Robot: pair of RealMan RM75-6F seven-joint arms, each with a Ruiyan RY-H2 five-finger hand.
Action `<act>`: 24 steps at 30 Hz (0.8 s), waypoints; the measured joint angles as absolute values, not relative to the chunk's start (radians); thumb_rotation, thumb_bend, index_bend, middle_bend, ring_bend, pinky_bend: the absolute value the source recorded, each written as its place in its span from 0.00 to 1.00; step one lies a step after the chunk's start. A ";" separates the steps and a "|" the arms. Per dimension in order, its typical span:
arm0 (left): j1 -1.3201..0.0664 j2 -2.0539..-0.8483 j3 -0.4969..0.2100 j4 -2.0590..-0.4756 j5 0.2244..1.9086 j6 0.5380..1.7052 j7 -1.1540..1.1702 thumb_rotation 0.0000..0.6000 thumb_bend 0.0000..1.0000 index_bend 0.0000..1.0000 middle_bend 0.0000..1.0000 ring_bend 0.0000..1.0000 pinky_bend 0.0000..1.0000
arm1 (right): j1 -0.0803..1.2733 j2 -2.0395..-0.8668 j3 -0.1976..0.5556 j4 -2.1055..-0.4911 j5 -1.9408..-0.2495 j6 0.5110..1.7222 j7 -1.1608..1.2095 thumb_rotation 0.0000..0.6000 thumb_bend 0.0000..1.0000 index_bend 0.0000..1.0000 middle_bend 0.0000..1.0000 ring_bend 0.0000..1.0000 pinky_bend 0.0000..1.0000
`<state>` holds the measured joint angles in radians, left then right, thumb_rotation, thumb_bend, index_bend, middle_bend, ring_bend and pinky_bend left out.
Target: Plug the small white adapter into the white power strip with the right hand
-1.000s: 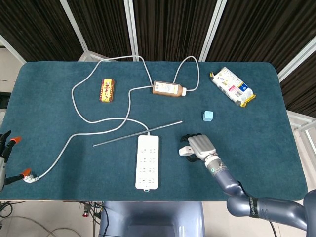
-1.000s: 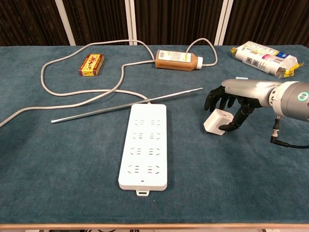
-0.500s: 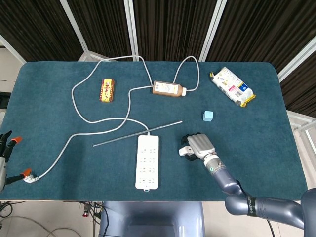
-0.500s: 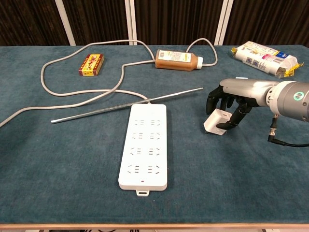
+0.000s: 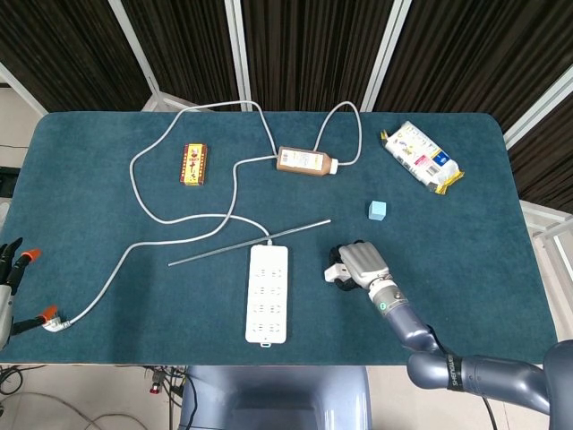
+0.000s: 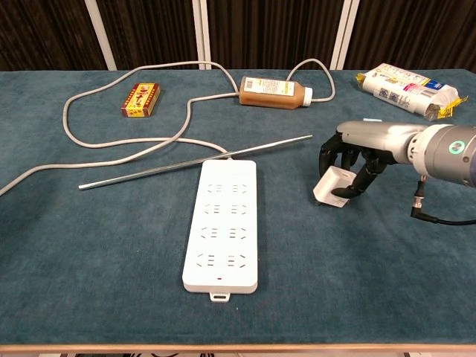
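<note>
The small white adapter sits tilted at the table surface, to the right of the white power strip. My right hand is curled over the adapter and grips it between thumb and fingers. The strip lies flat with its sockets facing up, about a hand's width left of the adapter. The orange-tipped dark fingers and part of the grey palm of my left hand show, at the far left edge of the head view beside the table.
A grey cable loops across the back left to the strip. A thin metal rod lies above the strip. A brown bottle, a red-yellow box, a blue cube and a snack pack lie further back.
My right hand's fingers have closed tighter around the adapter, and the adapter has stayed in about the same place and tilt. The power strip has not moved.
</note>
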<state>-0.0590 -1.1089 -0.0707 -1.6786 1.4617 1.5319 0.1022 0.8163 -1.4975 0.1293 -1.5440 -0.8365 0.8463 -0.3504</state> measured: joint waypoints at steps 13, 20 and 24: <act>-0.058 -1.108 -0.071 -1.680 1.462 1.535 0.102 1.00 0.09 0.19 0.00 0.00 0.00 | 0.813 -1.507 0.134 -1.535 -0.856 0.843 -0.321 1.00 0.50 0.59 0.49 0.52 0.32; -0.057 -1.106 -0.071 -1.680 1.462 1.537 0.099 1.00 0.09 0.19 0.00 0.00 0.00 | 0.805 -1.496 0.145 -1.551 -0.886 0.849 -0.288 1.00 0.51 0.62 0.51 0.53 0.32; -0.056 -1.105 -0.070 -1.681 1.464 1.537 0.096 1.00 0.09 0.19 0.00 0.00 0.00 | 0.809 -1.479 0.149 -1.575 -0.894 0.852 -0.300 1.00 0.51 0.62 0.51 0.53 0.32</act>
<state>-0.0563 -1.1053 -0.0699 -1.6811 1.4636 1.5370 0.0964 0.8087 -1.4788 0.1490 -1.5750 -0.8937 0.8518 -0.2997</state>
